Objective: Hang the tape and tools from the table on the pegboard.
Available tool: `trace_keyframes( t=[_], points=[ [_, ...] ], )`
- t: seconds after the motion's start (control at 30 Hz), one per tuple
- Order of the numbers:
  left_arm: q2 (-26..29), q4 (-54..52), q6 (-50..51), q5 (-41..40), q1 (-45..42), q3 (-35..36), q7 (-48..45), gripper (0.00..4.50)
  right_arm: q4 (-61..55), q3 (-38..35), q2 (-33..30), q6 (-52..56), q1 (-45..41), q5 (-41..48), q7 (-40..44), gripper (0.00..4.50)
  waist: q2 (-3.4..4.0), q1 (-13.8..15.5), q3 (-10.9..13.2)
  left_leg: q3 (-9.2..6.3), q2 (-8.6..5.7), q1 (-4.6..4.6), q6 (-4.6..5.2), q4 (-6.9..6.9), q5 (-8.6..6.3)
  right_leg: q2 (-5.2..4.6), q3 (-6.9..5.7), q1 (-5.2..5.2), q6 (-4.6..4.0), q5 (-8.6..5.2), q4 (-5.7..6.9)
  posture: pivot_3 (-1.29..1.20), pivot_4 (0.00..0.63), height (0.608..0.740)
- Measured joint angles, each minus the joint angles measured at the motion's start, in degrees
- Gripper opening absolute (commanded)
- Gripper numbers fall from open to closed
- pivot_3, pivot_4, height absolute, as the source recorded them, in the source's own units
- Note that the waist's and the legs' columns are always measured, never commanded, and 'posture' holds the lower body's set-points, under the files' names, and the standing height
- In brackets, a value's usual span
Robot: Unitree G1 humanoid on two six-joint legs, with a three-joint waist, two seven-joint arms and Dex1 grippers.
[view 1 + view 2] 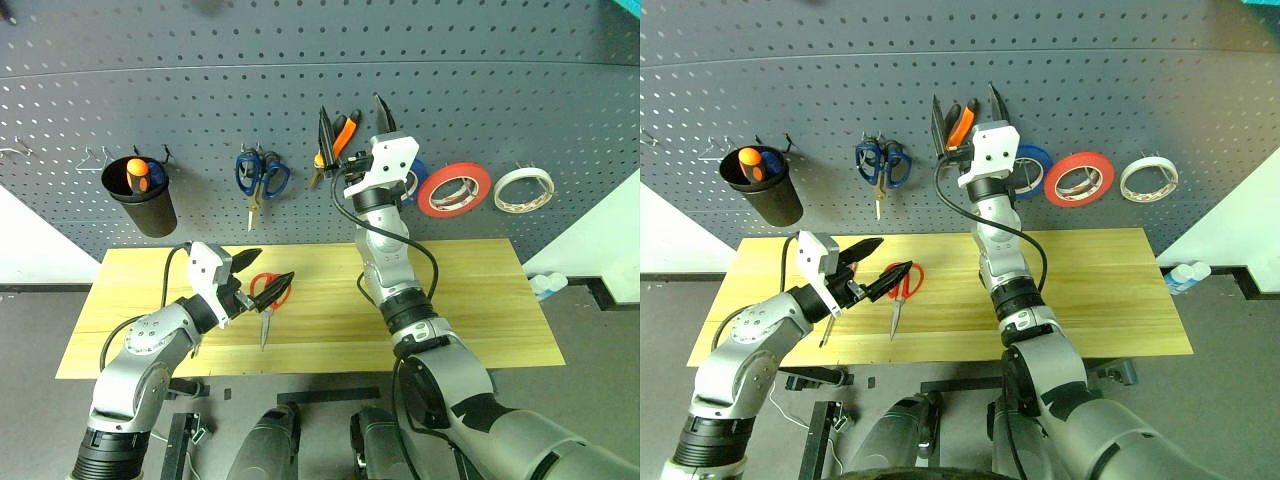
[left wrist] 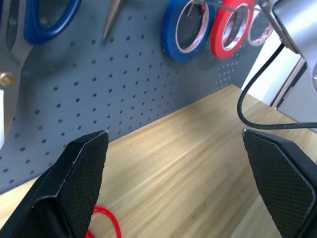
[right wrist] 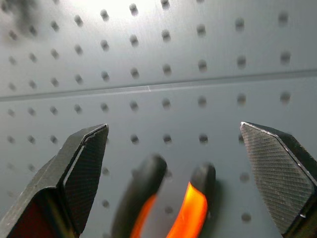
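The red-orange tape (image 1: 453,188) hangs on the dark grey pegboard (image 1: 200,100), right of a blue roll (image 2: 185,27). Orange-and-black pliers (image 1: 338,138) hang on the board too. My right gripper (image 1: 350,105) is raised at them, open, one finger on each side of the handles (image 3: 168,198) without touching. Red-handled scissors (image 1: 268,295) lie on the light wood table (image 1: 470,300). High above the table, my left gripper (image 1: 275,264) is open and holds nothing.
Blue-handled scissors (image 1: 262,178) hang left of the pliers. A black cup (image 1: 140,200) with orange-handled tools sits on the board at far left. A whitish roll (image 1: 523,189) hangs at far right. Bare hooks (image 1: 95,160) stand left of the cup.
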Motion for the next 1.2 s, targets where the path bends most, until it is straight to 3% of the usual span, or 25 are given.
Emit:
trace_keyframes(
  t=[0.3, 0.63, 0.9, 1.2],
  points=[
    [-1.19, 2.81, -1.94, 1.41, -1.12, -0.58, -0.97, 4.5, -8.73, 1.67, -0.71, 5.67, 6.1, 0.07, 1.63, 4.48, 0.04, 0.02, -2.1, -0.01, 0.37, 0.05, -0.24, 0.01, 0.14, 0.39, 0.01, 0.01, -0.34, 0.21, 0.01, 0.05, 0.032, 0.717],
    [-2.08, 5.87, -4.94, 3.06, -2.28, -0.73, -2.06, 4.5, -34.14, 2.88, -6.9, 23.01, 17.76, 7.29, 8.97, 4.48, 0.11, -0.07, -5.19, -0.04, 0.43, 0.24, -0.21, 0.04, 0.12, 0.44, 0.01, 0.22, -0.39, 0.25, 0.01, 0.01, 0.002, 0.717],
    [-1.36, 5.81, -5.38, 3.12, -0.65, -0.7, -3.64, 4.5, -51.3, 1.36, -15.23, 40.68, 24.51, 17.78, 14.94, 4.48, 0.18, -0.09, -5.74, -0.05, 0.45, 0.81, 0.03, 0.06, -0.02, 0.45, 0.01, 0.8, -0.43, 0.26, 0.01, -0.01, 0.0, 0.717],
    [5.27, 0.24, -4.2, -1.22, 3.56, 3.66, -8.99, 4.5, -60.66, -4.64, -29.99, 55.97, 28.84, 33.65, 26.49, 4.48, 0.21, 0.09, -5.8, -0.04, 0.48, 1.02, 0.14, 0.08, -0.08, 0.44, 0.0, 1.14, -0.43, 0.25, -0.12, 0.0, 0.0, 0.717]
  ],
)
